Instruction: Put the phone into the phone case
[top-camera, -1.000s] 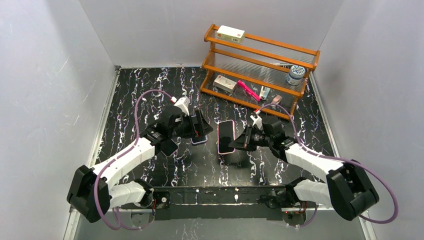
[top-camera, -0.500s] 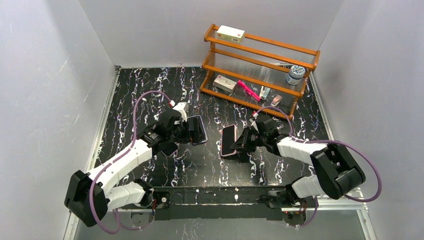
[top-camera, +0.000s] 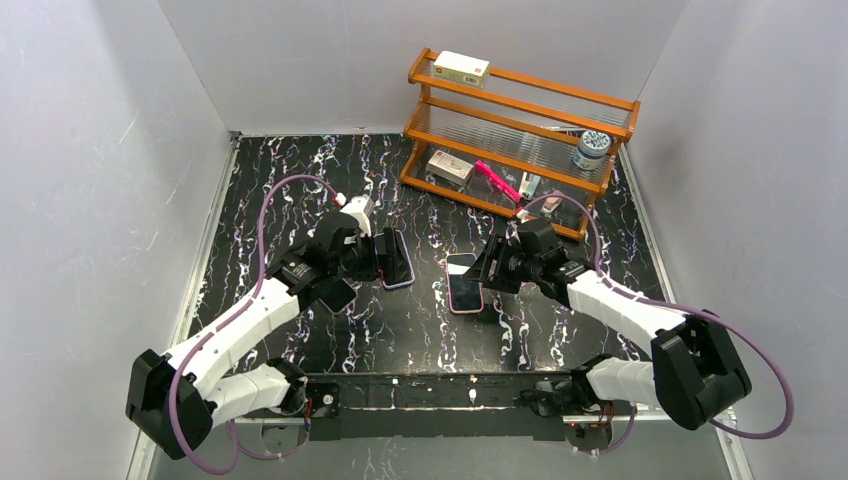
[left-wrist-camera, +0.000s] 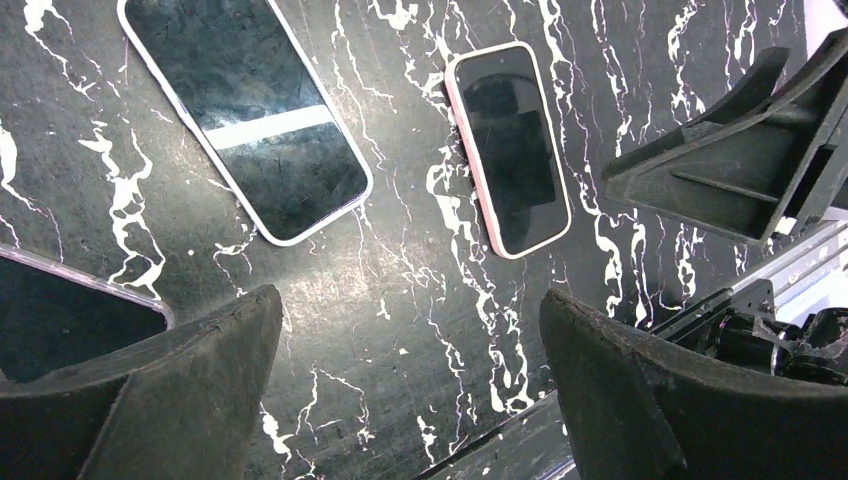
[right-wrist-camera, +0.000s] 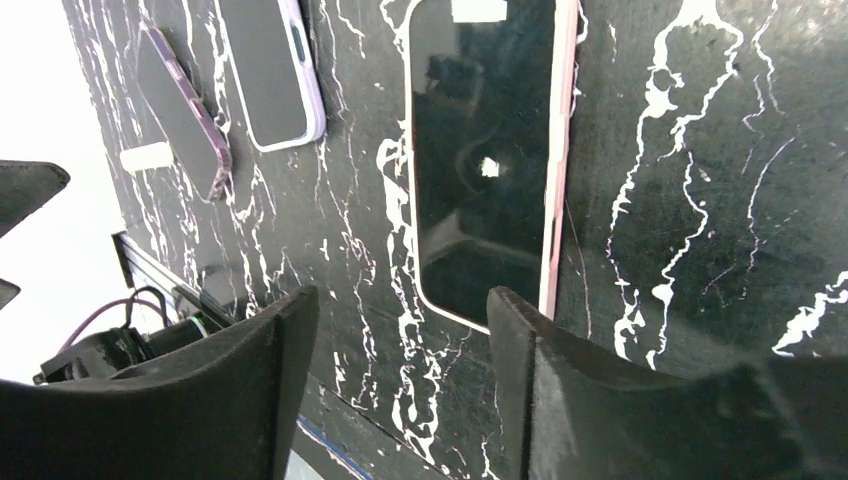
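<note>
Desk: Overhead?
Photographer: The pink-edged phone (top-camera: 463, 283) lies flat at mid-bench (top-camera: 290, 170), with a second phone (top-camera: 401, 262) just left of it.
Desk: Left wrist?
Photographer: The left gripper (left-wrist-camera: 408, 300) is spread wide and empty, with both phones beyond its fingers.
Desk: Right wrist?
Photographer: The right gripper (right-wrist-camera: 402, 295) is parted, holding nothing, at one end of the pink-edged phone.
</note>
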